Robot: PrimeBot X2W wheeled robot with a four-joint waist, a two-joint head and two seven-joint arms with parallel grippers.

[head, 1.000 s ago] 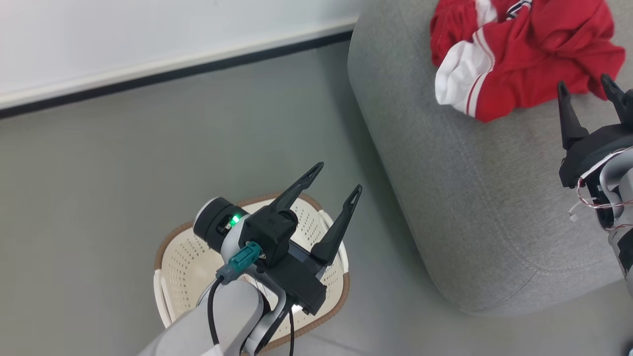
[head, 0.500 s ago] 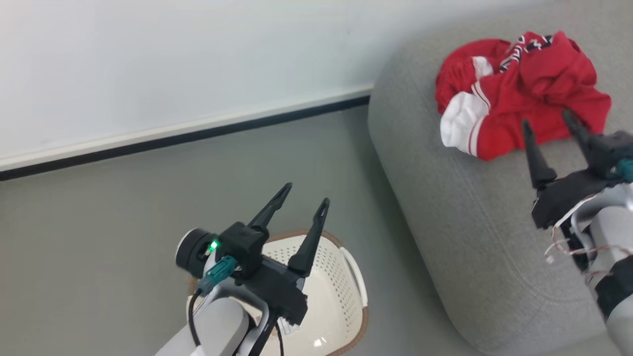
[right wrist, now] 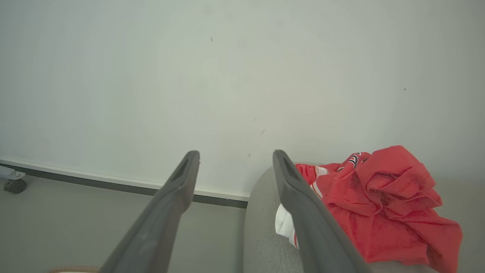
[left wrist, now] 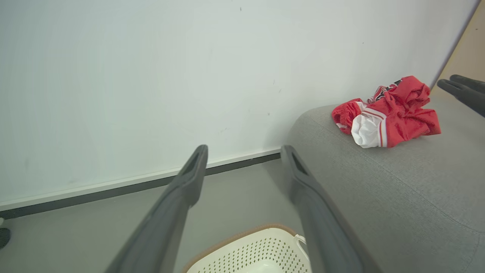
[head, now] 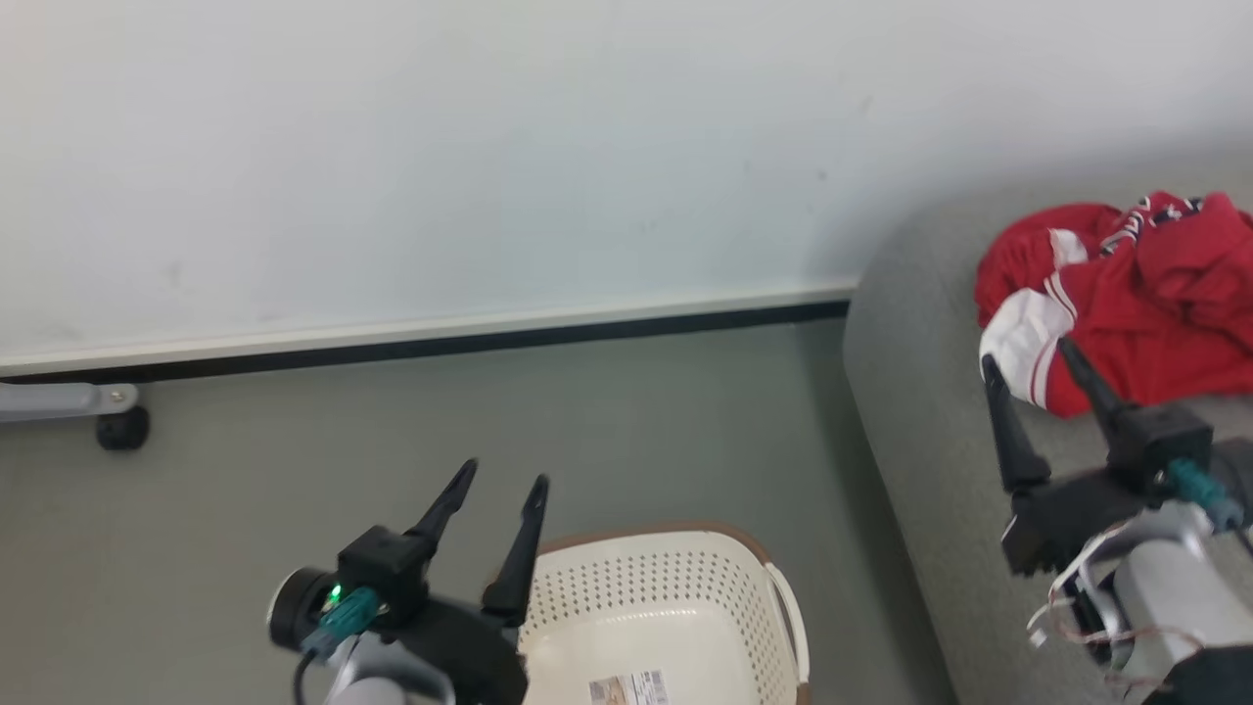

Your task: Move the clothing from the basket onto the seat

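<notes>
While clothes (head: 1136, 323) lie heaped on sofa (head: 920, 421), L gripper (head: 504, 473) & R gripper (head: 1027, 352) both spread wide, empty
Clothes: crumpled red pile w/ white band, thin stripes & bit of dark trim on top, near sofa's left end, close to wall (head: 587, 147); L gripper hangs over floor (head: 636, 421) just beside basket (head: 646, 587) at its left rim, fingers apart w/ nothing btwn, pointing at wall; R gripper over sofa, short of pile, tips in front of white band in head view, contact can't tell there, though L wrist view shows it clear of pile; basket, cream w/ brown rim, on floor near sofa, not touching, paper label (head: 628, 688) on its bottom; small black castor (head: 122, 428) by skirting at far left
</notes>
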